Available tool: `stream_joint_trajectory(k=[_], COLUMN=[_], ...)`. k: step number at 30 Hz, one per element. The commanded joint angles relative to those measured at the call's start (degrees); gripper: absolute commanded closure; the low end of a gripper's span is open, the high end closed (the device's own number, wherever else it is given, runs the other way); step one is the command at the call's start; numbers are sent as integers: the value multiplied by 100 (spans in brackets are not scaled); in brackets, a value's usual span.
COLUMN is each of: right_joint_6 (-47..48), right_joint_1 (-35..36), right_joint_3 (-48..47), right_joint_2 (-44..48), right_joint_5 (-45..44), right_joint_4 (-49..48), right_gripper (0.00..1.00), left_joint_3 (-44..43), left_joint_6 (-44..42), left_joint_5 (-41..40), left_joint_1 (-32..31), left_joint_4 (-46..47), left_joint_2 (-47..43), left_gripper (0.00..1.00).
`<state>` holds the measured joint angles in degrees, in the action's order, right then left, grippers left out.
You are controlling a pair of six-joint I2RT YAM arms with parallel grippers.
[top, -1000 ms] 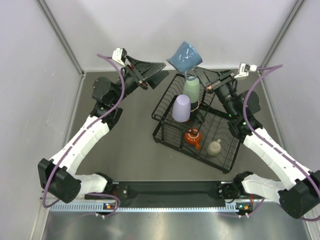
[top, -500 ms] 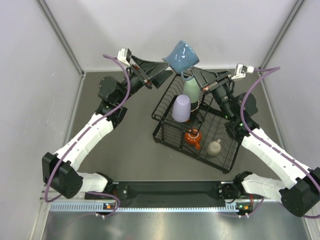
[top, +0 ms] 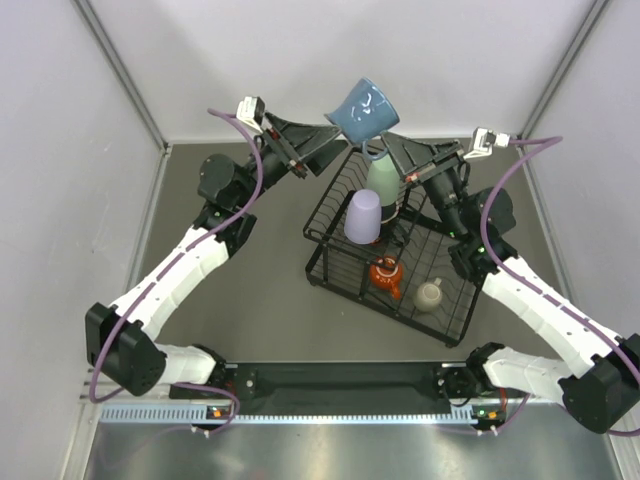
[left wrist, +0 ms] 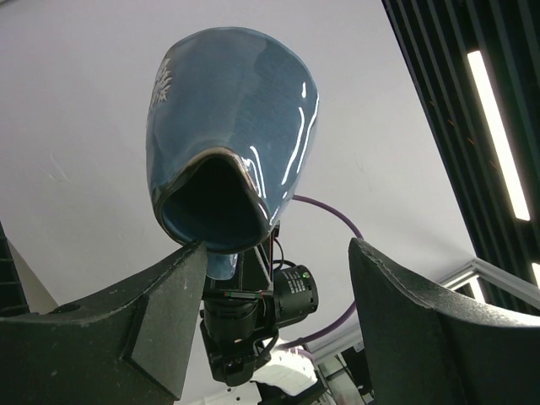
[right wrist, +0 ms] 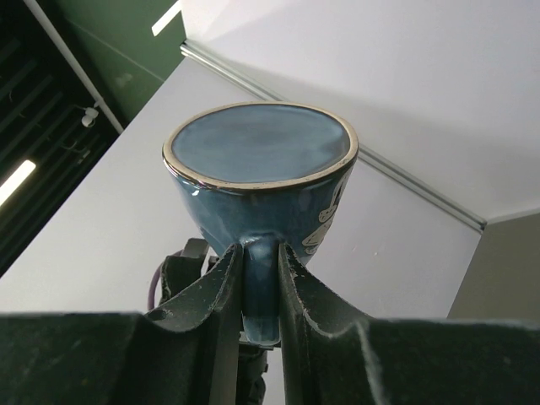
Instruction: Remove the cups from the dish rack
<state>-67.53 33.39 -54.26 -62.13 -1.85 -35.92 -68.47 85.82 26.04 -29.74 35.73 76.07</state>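
The blue mug is held high in the air above the far end of the black wire dish rack. My right gripper is shut on its handle, seen closely in the right wrist view, with the mug tipped on its side. My left gripper is open just left of the mug. In the left wrist view the mug's mouth sits right above the left finger. The mint-green tumbler, lavender tumbler, orange cup and beige mug stand in the rack. The red mug is out of view.
White walls enclose the dark table on three sides. The rack lies diagonally at the centre right. A black rail with both arm bases runs along the near edge.
My left gripper has moved right, up close to the blue mug. My right gripper has carried the mug slightly left and keeps its hold on the handle.
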Motion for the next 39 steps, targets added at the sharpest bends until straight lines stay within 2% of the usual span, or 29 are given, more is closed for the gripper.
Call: stream_joint_trajectory(k=[1,12,20,23,26,30,31,32,33,34,35,37,38,39], right_joint_6=[64,-120,-208,-305,-340,-375,-358,-340,-279,-235,-182,71,195,318], right_joint_1=[116,194,387,484,537,555,564,555,564,555,564,564,555,564], right_joint_3=[-102,-129,55,328,469,574,609,610,610,610,610,583,566,548], right_joint_2=[192,61,-10,-18,-36,-63,-63,-54,-54,-10,34,200,297,393], right_joint_5=[-132,27,35,-9,0,0,0,9,18,26,53,105,132,132], right_joint_4=[-908,-1092,-1259,-1487,-1549,-1646,-1637,-1594,-1559,-1523,-1410,-1182,-1006,-552], right_gripper=[100,100,100,100,100,100,100,100,100,97,81,61,48,41], left_joint_3=[0,-158,-61,-158,-158,-114,-106,-88,-70,-70,-114,-245,-464,-570], left_joint_6=[-118,-92,-22,-39,-30,-65,-74,-92,-162,-214,-337,-513,-775,-925], left_joint_5=[-29,-73,-196,-100,-64,-38,-38,-47,-81,-73,-90,-20,6,15], left_joint_1=[-23,-85,-155,-164,-208,-226,-226,-226,-226,-226,-208,-173,-147,-129], left_joint_4=[234,356,865,944,1015,919,884,814,665,603,524,96,-142,-371], left_joint_2=[-356,-164,-66,-5,22,13,22,-22,-40,-75,-127,-189,-259,-303], left_gripper=[27,28,30,35,48,72,92,100,100,100,100,100,100,100])
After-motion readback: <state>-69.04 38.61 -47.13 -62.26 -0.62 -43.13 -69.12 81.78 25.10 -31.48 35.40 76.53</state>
